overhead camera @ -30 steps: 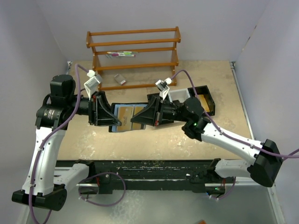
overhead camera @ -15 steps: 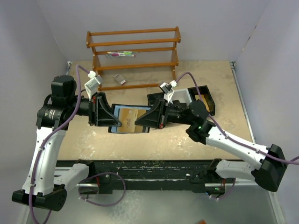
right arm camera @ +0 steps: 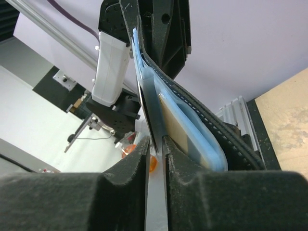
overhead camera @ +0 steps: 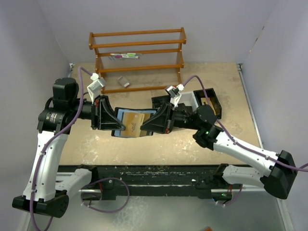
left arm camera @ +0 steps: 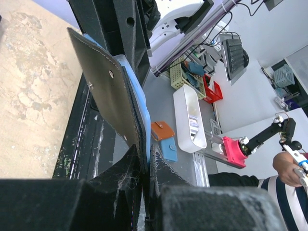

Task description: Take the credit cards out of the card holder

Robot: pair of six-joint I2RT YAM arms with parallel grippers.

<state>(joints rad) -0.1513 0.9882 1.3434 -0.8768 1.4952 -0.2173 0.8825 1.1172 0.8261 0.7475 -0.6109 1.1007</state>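
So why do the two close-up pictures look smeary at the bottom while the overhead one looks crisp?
Top external: even, soft light, sharp throughout. Left wrist: the left fingers sit near the lens and blur, while the card holder is sharp. Right wrist: the right fingers blur likewise around a credit card seen edge-on.

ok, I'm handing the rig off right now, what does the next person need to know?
Left claw: shut on the wallet edge, holding it open between the arms.
Right claw: slightly open around a thin edge at the slots, seemingly a card.
Done: wallet open and held.
Left: no card looks free yet; tan shows in the blue lining. Pull each card out and set it down.
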